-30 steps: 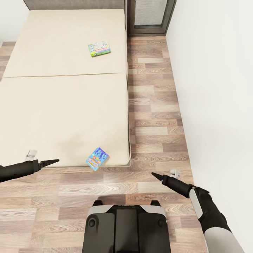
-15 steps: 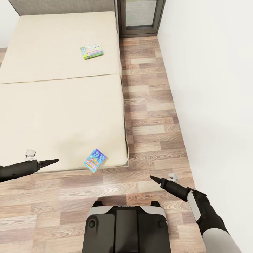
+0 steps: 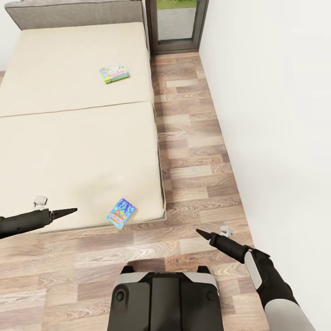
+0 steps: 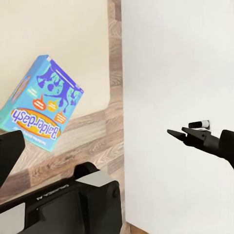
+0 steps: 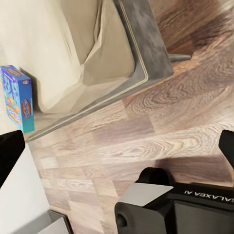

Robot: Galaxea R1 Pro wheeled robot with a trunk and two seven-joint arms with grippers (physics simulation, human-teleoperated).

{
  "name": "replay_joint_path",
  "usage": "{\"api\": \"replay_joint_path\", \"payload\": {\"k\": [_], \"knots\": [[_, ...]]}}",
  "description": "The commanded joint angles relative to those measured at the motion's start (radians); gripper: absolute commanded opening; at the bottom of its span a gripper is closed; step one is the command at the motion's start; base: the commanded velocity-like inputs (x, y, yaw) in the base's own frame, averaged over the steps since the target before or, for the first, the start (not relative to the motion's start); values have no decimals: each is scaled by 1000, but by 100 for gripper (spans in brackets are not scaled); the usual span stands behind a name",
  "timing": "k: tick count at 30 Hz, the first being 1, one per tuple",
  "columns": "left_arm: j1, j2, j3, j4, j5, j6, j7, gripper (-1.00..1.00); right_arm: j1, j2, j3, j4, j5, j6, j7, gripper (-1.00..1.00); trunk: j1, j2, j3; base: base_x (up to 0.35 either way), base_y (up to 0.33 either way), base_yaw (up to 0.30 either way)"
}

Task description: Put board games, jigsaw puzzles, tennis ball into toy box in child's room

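Observation:
Two board games lie on the beige bed [image 3: 78, 147]. A green box [image 3: 114, 73] rests on the far half near the bed's right side. A blue "Balderdash" box [image 3: 121, 213] [image 4: 41, 105] [image 5: 17, 97] sits at the near edge, partly overhanging it. My left gripper [image 3: 69, 212] hovers over the near edge, left of the blue box and apart from it. My right gripper [image 3: 201, 233] hangs above the floor, right of the bed. Each wrist view has dark fingers [image 5: 9, 151] at its sides with nothing between them, so both grippers are open and empty.
Wooden floor [image 3: 197, 151] runs between the bed and a white wall [image 3: 276, 115] on the right. A dark-framed door [image 3: 177, 23] stands at the far end beside the grey headboard [image 3: 73, 11]. My base [image 3: 165, 299] is at the near edge of the view.
The whole view has shifted: bed and games drifted left and the door came further into sight, so the camera moved. Both arms hold nearly the same pose.

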Motion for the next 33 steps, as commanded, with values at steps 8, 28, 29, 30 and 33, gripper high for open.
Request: {"api": "replay_joint_path", "payload": {"k": [8, 28, 29, 30, 33], "knots": [[0, 0, 0, 0, 1, 11, -3, 100, -1, 0, 2, 1, -4, -19, -4, 100, 1, -1, 12, 0, 0, -18], [0, -1, -1, 0, 1, 11, -2, 100, -1, 2, 8, 1, 9, -39, -10, 100, 1, -1, 35, 0, 0, 26], [0, -1, -1, 0, 1, 11, -2, 100, -1, 2, 8, 1, 10, -39, -9, 100, 1, -1, 36, 0, 0, 135], [0, -1, -1, 0, 1, 11, -2, 100, -1, 2, 8, 1, 10, -40, -9, 100, 1, -1, 38, 0, 0, 138], [0, -1, -1, -1, 1, 11, -2, 100, -1, 1, 8, 1, 10, -40, -9, 100, 1, -1, 42, 0, 0, 139]]}}
